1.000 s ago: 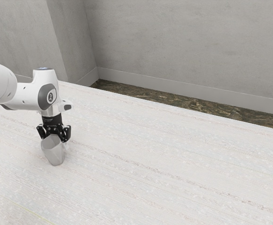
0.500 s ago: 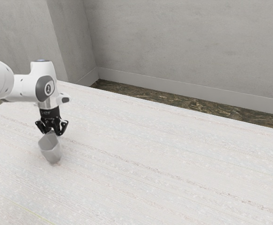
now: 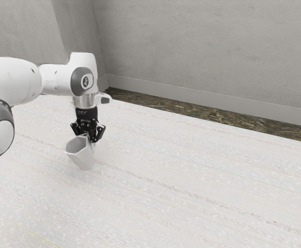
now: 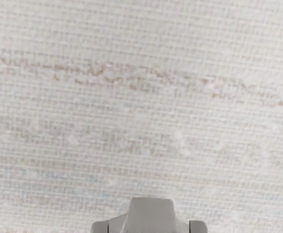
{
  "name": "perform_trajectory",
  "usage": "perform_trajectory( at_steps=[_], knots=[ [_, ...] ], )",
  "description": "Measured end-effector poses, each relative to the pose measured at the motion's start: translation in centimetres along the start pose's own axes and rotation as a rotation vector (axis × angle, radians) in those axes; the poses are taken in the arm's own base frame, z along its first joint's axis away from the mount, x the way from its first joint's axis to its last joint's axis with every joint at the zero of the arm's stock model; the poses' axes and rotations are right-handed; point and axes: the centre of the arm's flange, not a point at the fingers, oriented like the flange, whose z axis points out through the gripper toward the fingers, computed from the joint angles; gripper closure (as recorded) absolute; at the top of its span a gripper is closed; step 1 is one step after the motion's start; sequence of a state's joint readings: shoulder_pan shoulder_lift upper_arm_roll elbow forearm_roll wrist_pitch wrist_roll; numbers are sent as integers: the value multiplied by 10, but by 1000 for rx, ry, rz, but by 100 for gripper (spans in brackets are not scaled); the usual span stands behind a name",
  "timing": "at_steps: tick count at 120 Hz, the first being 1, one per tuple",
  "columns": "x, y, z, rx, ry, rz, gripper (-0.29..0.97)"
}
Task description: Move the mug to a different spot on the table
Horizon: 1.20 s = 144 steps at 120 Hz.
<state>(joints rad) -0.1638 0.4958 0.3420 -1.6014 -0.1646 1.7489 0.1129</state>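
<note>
1. mug point(image 3: 80, 153) — pale grey, faceted sides, open top, tilted; at the exterior view's left, over the white table point(image 3: 202, 181).
2. gripper point(image 3: 88, 137) — black, jaws nearly closed, pinching the mug's rim wall from above; small white marking on its body, too small to read.

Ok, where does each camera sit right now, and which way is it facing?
Exterior view: beside the arm, above the table, facing across it to the grey wall; shows the white arm coming from the exterior view's left and the gripper shut on the rim of the mug.
Wrist view: on the hand, facing down at the table; the grey mug sits at its lower edge.
Shared: the mug and the table.
</note>
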Motion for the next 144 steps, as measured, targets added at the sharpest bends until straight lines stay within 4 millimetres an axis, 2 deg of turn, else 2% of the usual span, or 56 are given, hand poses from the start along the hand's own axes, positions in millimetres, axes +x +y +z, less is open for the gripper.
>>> perform_trajectory(
  at_steps=[9,21,33,49,63,75,95,110,129,144],
  knots=[
    [0,26,8,21,-47,45,64],
    [1,57,8,50,-81,98,64],
    [4,77,-5,66,-78,134,63],
    [17,76,-32,70,-39,138,63],
    [31,79,-36,70,-29,144,63],
    [41,84,-32,62,-33,150,63],
    [52,86,-1,64,-82,153,64],
    [55,89,11,68,-103,159,63],
    [58,91,14,70,-96,164,63],
    [61,90,3,72,-65,166,63]
  ],
)
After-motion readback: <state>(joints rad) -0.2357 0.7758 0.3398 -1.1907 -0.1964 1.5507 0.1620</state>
